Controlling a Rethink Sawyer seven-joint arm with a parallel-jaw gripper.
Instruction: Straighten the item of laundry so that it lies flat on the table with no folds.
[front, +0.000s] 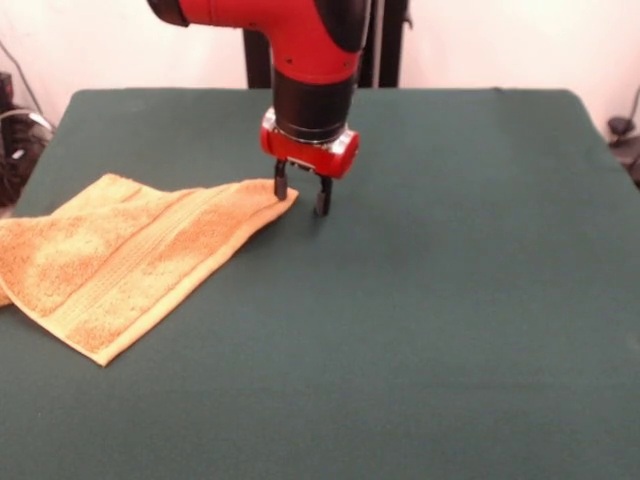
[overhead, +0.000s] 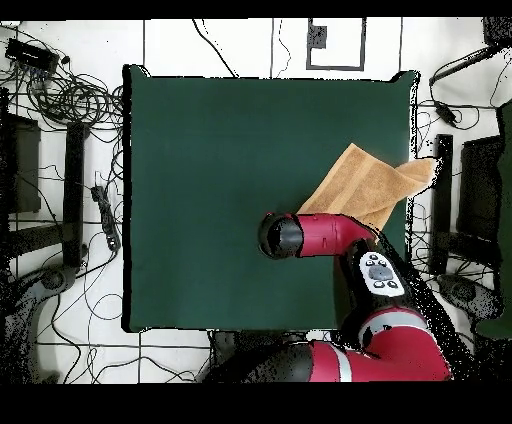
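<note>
The golden-orange towel (front: 120, 260) lies folded over at the left of the green table (front: 450, 300), its woven band running diagonally. One end reaches over the table's left edge. Its pointed corner lies near the table's middle. My gripper (front: 301, 193) is open and low at the table, its two fingers set at that corner; one fingertip (front: 281, 187) sits at the towel's edge. In the overhead view the towel (overhead: 365, 185) lies at the table's (overhead: 220, 180) right side, one corner past the edge. The arm's wrist (overhead: 282, 236) hides the gripper there.
The red arm (overhead: 345, 235) reaches in from the base side over the towel's near corner. Cables (overhead: 60, 95) and equipment lie on the floor left of the table, and black stands (overhead: 440, 190) to its right.
</note>
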